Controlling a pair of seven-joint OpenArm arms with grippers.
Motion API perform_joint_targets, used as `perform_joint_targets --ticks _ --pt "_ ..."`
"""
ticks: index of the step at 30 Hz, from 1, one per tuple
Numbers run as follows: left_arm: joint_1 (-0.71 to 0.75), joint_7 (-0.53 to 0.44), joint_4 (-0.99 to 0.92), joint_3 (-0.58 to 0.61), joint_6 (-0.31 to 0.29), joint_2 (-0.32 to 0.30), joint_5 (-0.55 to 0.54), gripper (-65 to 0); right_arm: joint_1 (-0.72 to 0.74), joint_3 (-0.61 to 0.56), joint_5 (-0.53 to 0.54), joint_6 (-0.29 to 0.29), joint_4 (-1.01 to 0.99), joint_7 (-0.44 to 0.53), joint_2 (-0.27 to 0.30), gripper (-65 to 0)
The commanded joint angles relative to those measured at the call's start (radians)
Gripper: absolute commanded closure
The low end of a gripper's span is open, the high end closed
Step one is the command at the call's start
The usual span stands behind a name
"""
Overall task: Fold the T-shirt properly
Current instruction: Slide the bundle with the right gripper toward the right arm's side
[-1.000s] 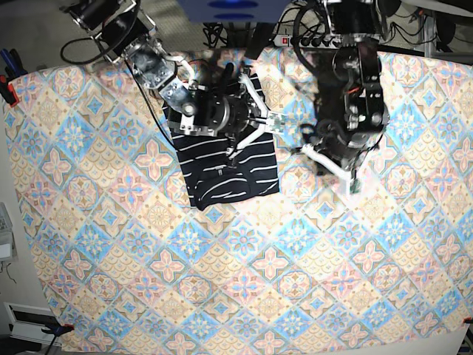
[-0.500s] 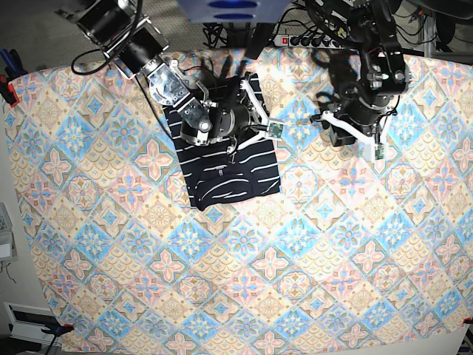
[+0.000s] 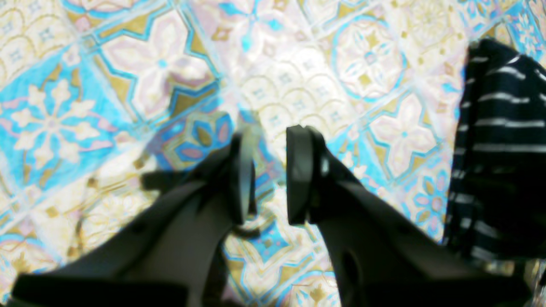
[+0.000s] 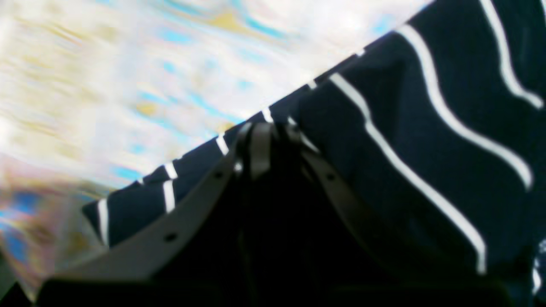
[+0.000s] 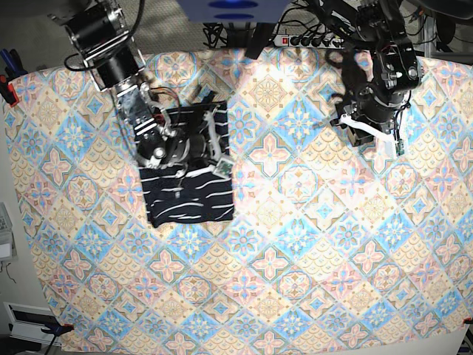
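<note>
T-shirt (image 5: 186, 194): folded compact rectangle, now dragged leftward across tabletop (image 5: 310, 259) by right pincer (image 4: 271, 128), pressed together on its edge; left pincer (image 3: 268, 172), partly spread and empty, has withdrawn; folding nearly complete.

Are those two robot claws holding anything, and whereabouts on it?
The right gripper pinches the striped T-shirt at its edge. The left gripper holds nothing; its jaws are parted over the tablecloth.

Bright, even overhead light washes the tablecloth (image 5: 295, 244) pale, with soft shadows under both arms. The right wrist view is streaked with motion blur, the cloth smeared to near-white glare. The left wrist view is softly out of focus, fingers (image 3: 298, 170) dark against glare.
</note>
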Motion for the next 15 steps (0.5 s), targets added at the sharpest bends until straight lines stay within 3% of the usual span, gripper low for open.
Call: perform_joint_targets --ticks 1,11,15 --pt "-0.003 -0.016 0.021 -0.003 -0.005 -0.004 -0.007 -13.5 0.026 0.006 0.001 -0.004 0.012 0.008 0.014 -5.1" --pt "-0.003 -0.016 0.021 -0.004 -0.006 -0.004 -0.007 -13.5 0.088 0.010 0.001 -0.004 -0.040 0.047 0.126 -5.1" --pt "-0.003 -0.016 0.021 -0.004 -0.006 -0.004 -0.007 -13.5 0.118 0.050 0.001 -0.004 -0.095 0.050 0.138 -5.1"
